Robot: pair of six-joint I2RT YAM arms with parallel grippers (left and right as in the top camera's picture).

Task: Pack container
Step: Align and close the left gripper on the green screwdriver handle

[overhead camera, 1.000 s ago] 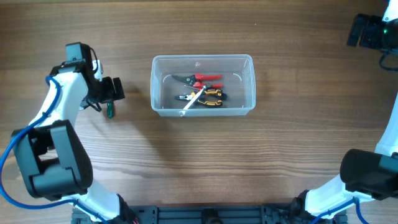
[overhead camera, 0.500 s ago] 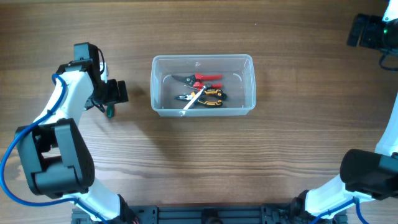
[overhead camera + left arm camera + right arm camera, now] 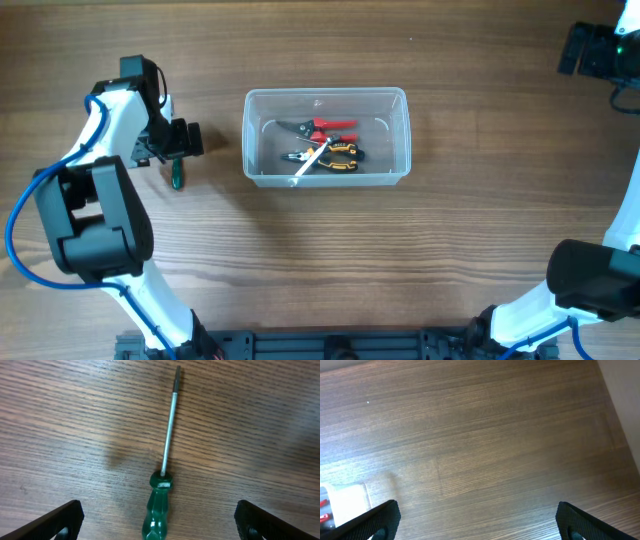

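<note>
Left of the container (image 3: pixel 325 92), well apart from its wall, a green screwdriver (image 3: pixel 165 475) lies flat on the table (image 3: pixel 450 250). My left gripper (image 3: pixel 184 140) hangs over it with fingers (image 3: pixel 67 516) spread wide, one either side of the handle, touching nothing.

I judge this to be the reach for the one tool I can see outside the container. Inside are red-handled pliers (image 3: pixel 325 126), yellow-and-black pliers (image 3: pixel 337 155) and a thin white piece (image 3: pixel 306 167) leaning across them.

Next I must come down, close across the thick handle rather than the shaft, lift it and carry it right, over the rim. The handle looks like glossy, translucent plastic, rounded and slightly waisted, so a square grip matters. The shaft is slim bare steel with a darker tip pointing away from my wrist camera, and I expect the round tool would roll if nudged.

The container is clear thin plastic, rectangular with rounded corners. The table is matt wood grain.

Far right of the container, my right gripper (image 3: pixel 588 48) is empty, its fingers held apart.
</note>
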